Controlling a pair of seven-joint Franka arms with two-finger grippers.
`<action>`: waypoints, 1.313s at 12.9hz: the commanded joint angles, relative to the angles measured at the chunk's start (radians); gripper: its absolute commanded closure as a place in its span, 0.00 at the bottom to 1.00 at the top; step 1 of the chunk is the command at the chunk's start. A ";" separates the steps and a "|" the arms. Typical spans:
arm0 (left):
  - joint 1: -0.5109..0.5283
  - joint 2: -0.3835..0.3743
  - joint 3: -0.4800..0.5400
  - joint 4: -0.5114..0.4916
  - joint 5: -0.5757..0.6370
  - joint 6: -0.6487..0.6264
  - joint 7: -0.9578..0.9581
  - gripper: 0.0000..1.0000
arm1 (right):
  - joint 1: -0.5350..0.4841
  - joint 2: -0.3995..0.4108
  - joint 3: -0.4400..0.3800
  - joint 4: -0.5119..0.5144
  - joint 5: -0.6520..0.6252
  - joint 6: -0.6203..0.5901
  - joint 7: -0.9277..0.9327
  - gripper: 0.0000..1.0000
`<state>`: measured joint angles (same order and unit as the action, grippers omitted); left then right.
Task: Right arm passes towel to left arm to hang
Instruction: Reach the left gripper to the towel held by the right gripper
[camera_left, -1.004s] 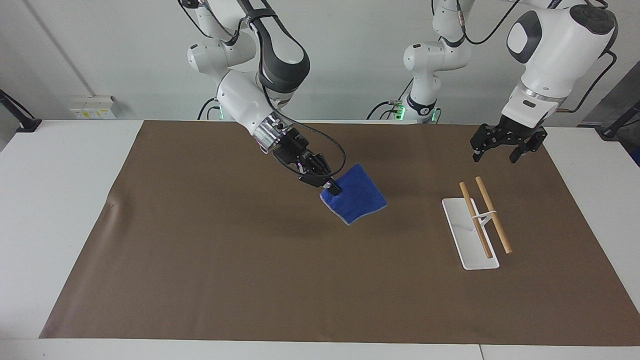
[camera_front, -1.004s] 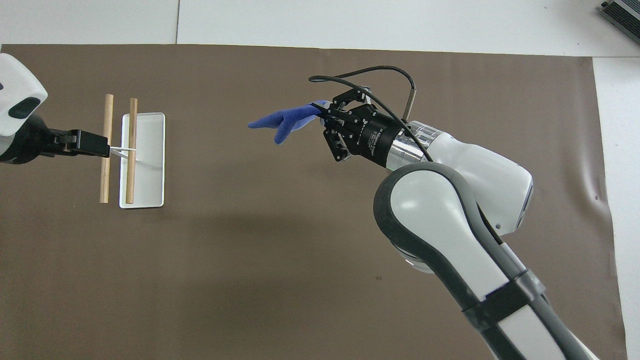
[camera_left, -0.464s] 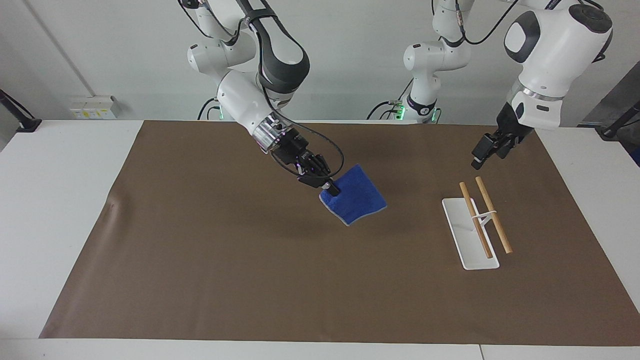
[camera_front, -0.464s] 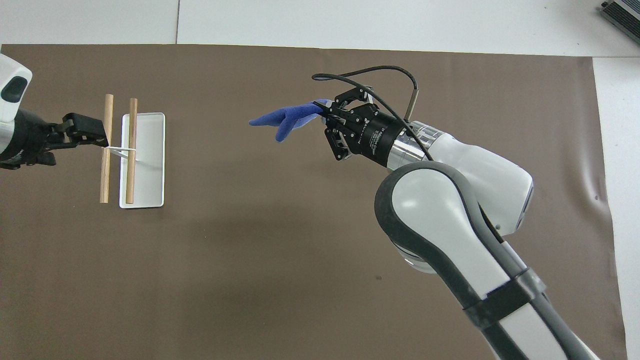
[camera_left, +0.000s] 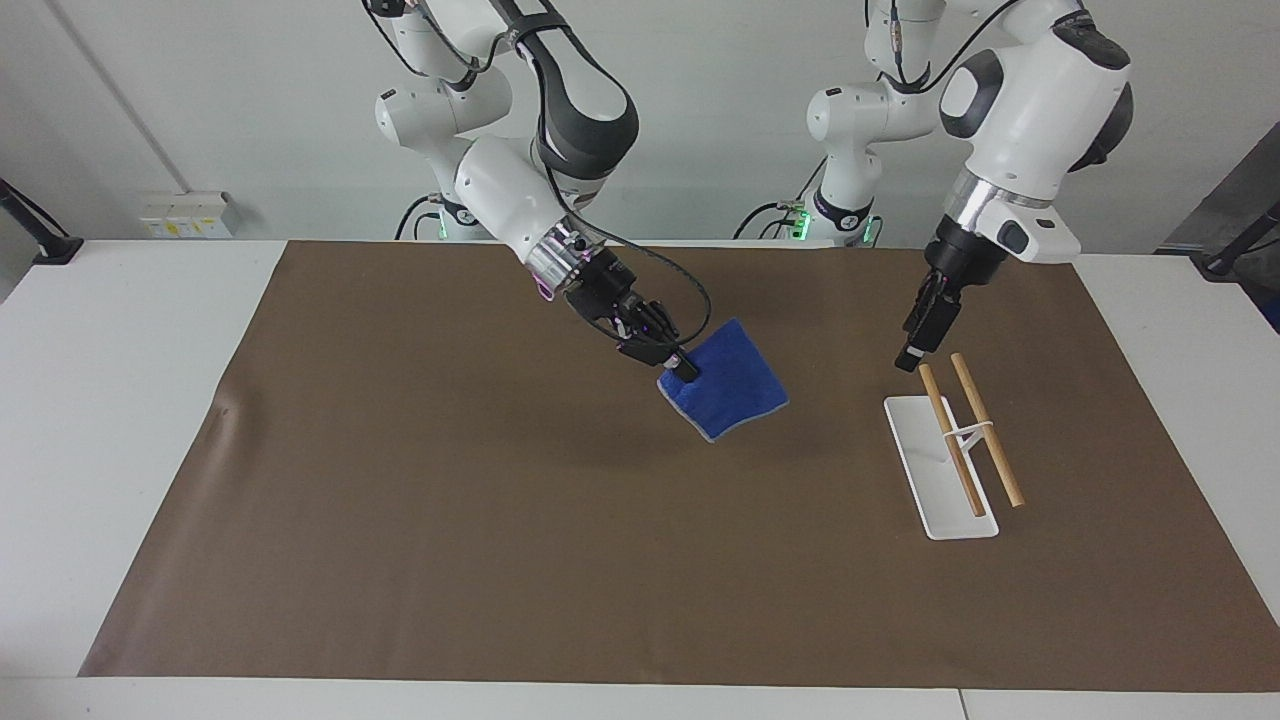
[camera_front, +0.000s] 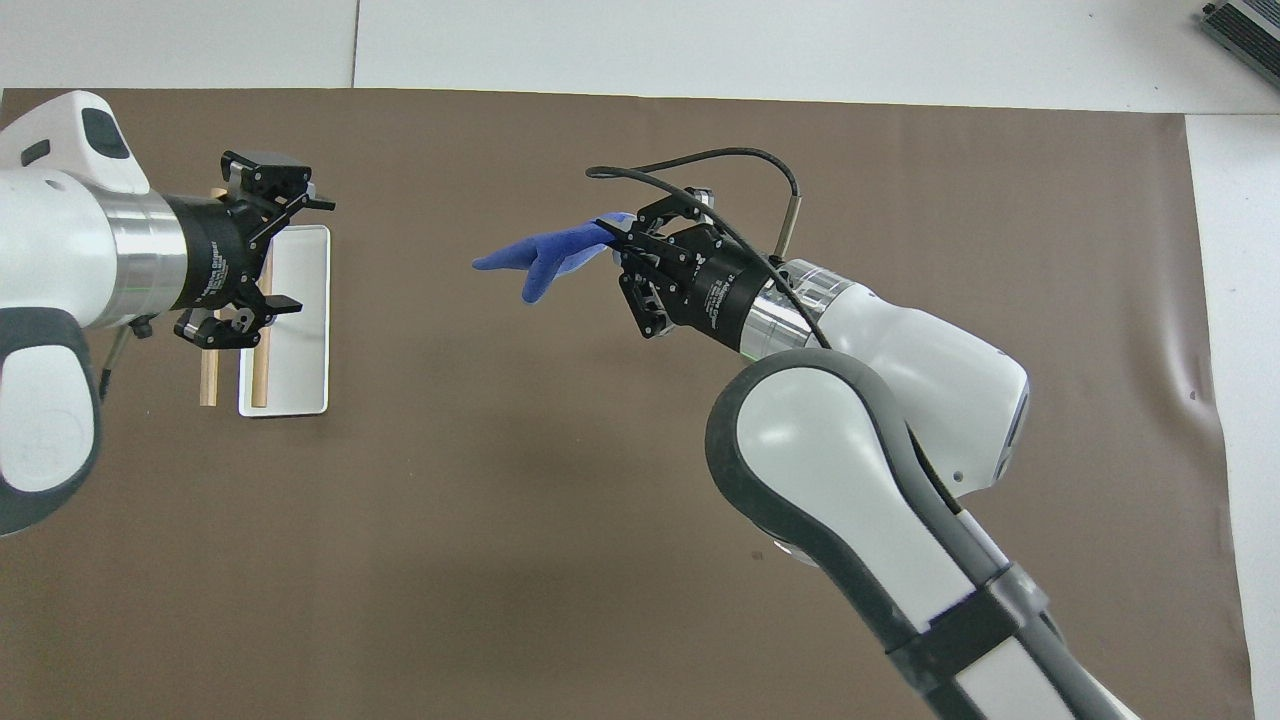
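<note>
Around the middle of the facing frame, the right hand (camera_left: 676, 364) is clamped on one corner of the blue towel (camera_left: 732, 394), which hangs in the air over the brown mat (camera_left: 450, 520) on the bench (camera_left: 120, 420). The left hand (camera_front: 290, 252) is spread open over the white rack with two wooden rods (camera_left: 960, 440), right of centre. So the towel sits between the two arms, its free edge trailing toward the left hand, with plenty of clear room between them.

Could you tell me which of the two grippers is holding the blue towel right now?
The right gripper, shut on a corner of the blue towel in the air over the mat; the left gripper is open and empty over the rack.
</note>
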<state>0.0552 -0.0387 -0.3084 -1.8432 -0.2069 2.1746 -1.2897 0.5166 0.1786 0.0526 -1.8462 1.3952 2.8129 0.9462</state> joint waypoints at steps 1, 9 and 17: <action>-0.006 -0.046 -0.026 -0.092 -0.066 0.129 -0.158 0.00 | 0.026 0.005 0.004 0.005 0.053 0.046 0.031 1.00; -0.023 0.022 -0.138 -0.177 -0.077 0.405 -0.365 0.00 | 0.046 0.007 0.004 0.001 0.096 0.045 0.029 1.00; -0.026 0.059 -0.152 -0.179 -0.075 0.462 -0.382 0.31 | 0.048 0.009 0.004 0.002 0.100 0.045 0.019 1.00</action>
<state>0.0402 0.0233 -0.4670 -2.0102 -0.2634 2.6152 -1.6789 0.5680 0.1831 0.0535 -1.8470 1.4708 2.8465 0.9691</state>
